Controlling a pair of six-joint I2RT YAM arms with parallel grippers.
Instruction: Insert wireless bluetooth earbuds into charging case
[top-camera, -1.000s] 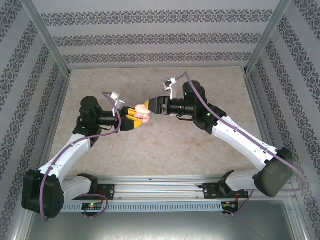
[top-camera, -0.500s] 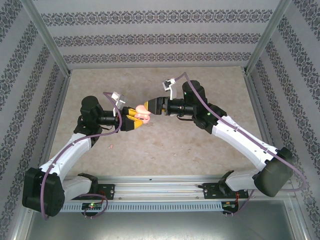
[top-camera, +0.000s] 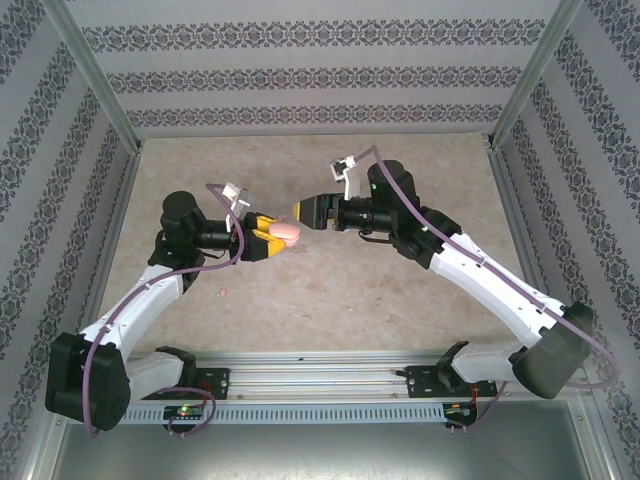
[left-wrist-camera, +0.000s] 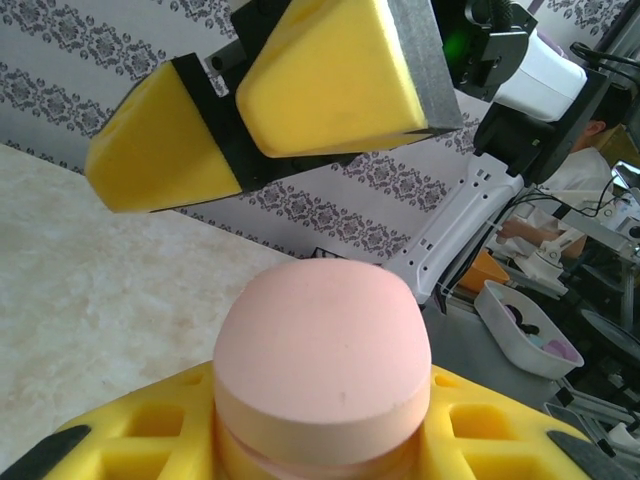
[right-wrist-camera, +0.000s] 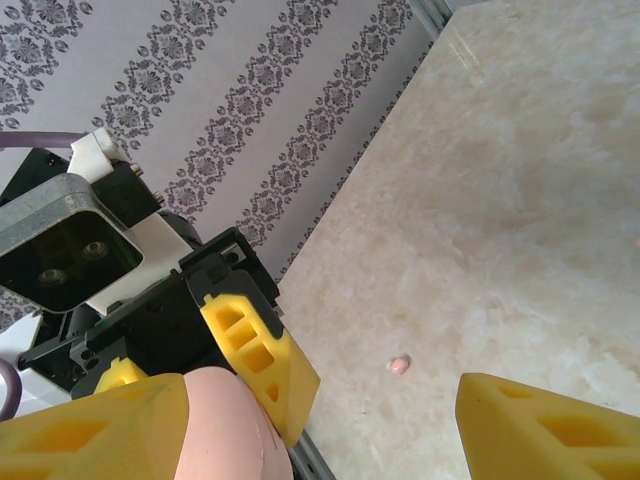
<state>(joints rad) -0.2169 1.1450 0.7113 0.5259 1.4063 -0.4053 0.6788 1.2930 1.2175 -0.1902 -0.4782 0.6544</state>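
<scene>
1. The left end effector (top-camera: 272, 238) is clamped on a pink charging case (top-camera: 287, 231) and holds it in the air above the middle of the surface (top-camera: 330, 300).
2. In the left wrist view the case (left-wrist-camera: 320, 370) shows a rounded top with a seam below it. It is seated between that end effector's yellow fingers (left-wrist-camera: 490, 425).
3. The right end effector (top-camera: 303, 211) has its jaws apart and grips nothing. It sits just beside the case, on its far right.
4. In the right wrist view the case (right-wrist-camera: 235, 430) shows beyond one of the widely spread fingers (right-wrist-camera: 100, 430).
5. One pale pink earbud (top-camera: 223, 292) lies on the surface nearer the left arm, well apart from the case.
</scene>
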